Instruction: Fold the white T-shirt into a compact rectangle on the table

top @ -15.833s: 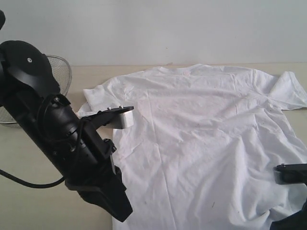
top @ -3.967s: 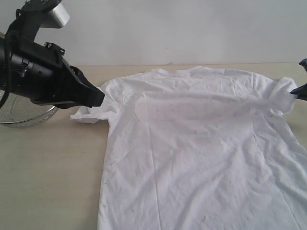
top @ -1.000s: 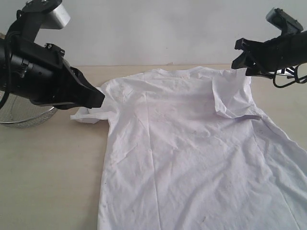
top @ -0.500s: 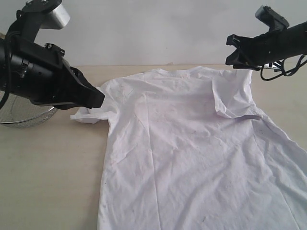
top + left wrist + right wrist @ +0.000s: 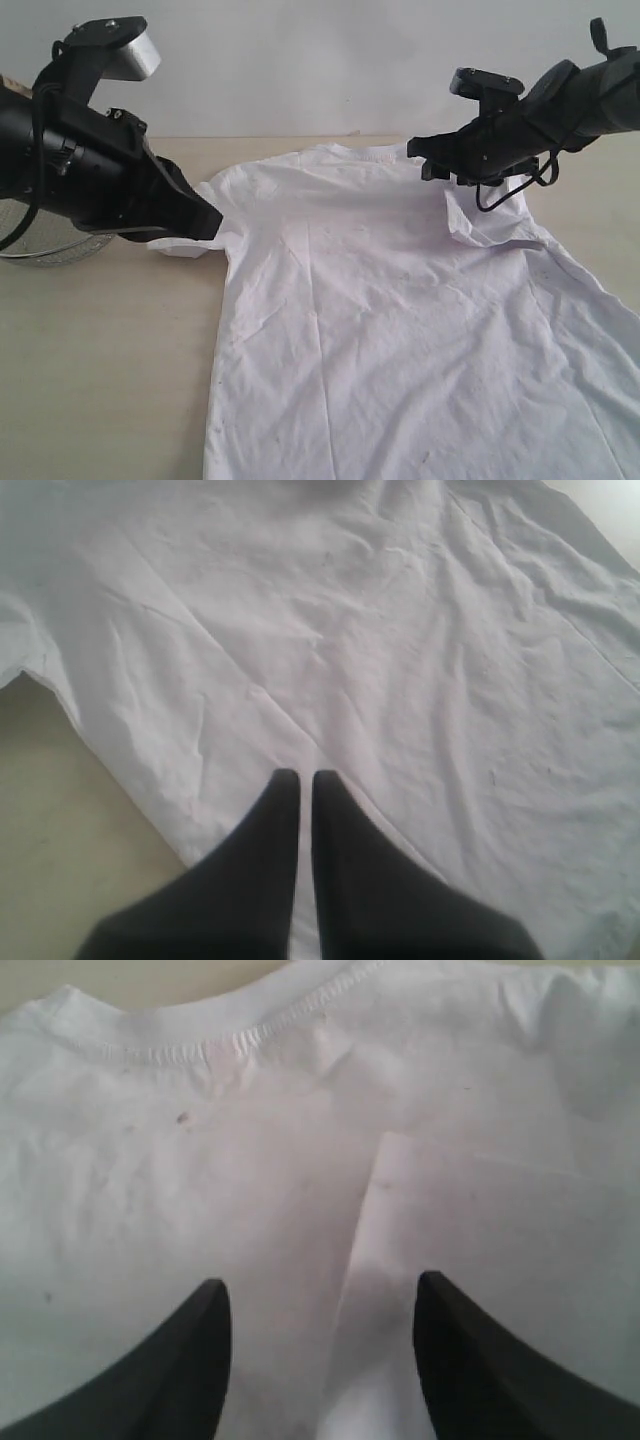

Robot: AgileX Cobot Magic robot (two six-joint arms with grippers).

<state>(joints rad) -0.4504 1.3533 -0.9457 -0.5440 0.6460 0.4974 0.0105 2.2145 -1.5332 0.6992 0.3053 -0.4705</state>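
**A:** On the worktop (image 5: 100,380), the white T-shirt (image 5: 380,330) lies flat, one sleeve (image 5: 480,220) folded in.

**B:** Barely begun. Right end effector (image 5: 322,1282) hangs spread above; left end effector (image 5: 298,785) sits pressed together at the other shoulder.

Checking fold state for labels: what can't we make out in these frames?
- white T-shirt hem: cut off by exterior view's bottom edge.
- sleeve and wire bowl: mostly behind left arm, exterior view.
- Whether left gripper pinches cloth: own fingers hide contact, left wrist view.
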